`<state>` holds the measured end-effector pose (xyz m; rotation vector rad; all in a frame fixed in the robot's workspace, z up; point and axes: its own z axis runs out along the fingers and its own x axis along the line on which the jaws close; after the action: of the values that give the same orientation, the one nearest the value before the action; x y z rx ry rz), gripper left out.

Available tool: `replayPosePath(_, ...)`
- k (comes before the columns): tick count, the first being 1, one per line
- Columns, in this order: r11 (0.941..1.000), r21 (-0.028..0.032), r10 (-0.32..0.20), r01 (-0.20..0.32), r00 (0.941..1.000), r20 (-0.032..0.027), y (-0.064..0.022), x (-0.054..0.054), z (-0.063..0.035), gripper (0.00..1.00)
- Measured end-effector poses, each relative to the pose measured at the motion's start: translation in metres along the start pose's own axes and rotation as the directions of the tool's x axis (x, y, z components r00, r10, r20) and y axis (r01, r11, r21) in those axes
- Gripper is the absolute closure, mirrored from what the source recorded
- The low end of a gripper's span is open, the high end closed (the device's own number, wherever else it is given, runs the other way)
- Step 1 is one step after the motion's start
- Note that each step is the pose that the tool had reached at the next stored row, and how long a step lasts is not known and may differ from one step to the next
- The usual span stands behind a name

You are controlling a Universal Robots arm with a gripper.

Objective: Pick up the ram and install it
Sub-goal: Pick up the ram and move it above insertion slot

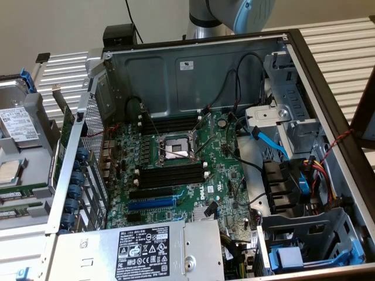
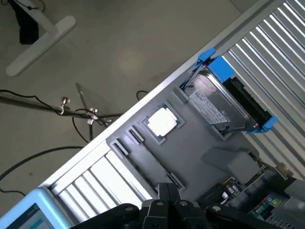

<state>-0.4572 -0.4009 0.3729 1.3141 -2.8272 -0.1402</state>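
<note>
Jaws: the gripper [image 2: 167, 191] has its jaws pressed together with nothing between them, hanging high and well apart from everything below.
Straight beyond the tips: a grey tray [image 2: 200, 148], with a bare processor chip [image 2: 164, 120] lying in one of its recesses.
Farther out from the tips: a hard drive [image 2: 217, 107] in a blue carrier, on the same tray.
Ram: the ram [image 1: 24, 192] looks to be the thin green strip standing on edge in that tray at the exterior view's left, outside the computer case [image 1: 187, 76] and untouched. I cannot tell how it sits relative to the tips.
Farthest off: the black memory slots [image 1: 170, 175] on the board, empty, with a loose blue cable [image 1: 269, 143] nearby.
Risk, closed jaws: coming down onto the stick like this would shove or scrape it instead of gripping it.
Risk, neighbours: chip and drive share the tray, so a poorly aimed descent could strike them.
Risk, thin stick: a pinch off its middle would probably let it tilt, and it would then meet a slot crooked.
</note>
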Motion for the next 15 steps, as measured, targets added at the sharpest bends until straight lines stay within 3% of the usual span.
replayPosePath(4,0.9974,-0.0016,-0.072,0.072,0.9974,-0.0066,-0.0001,0.0,0.0019,0.89)
replayPosePath(8,0.9896,-0.0036,-0.144,0.144,0.9895,-0.0131,-0.0003,0.0001,0.0039,0.89)
replayPosePath(12,0.9767,-0.0061,-0.215,0.215,0.9765,-0.0192,-0.0005,0.0001,0.0056,0.89)
replayPosePath(15,0.9634,-0.0083,-0.268,0.268,0.9631,-0.0239,-0.0005,0.0001,0.0065,0.89)
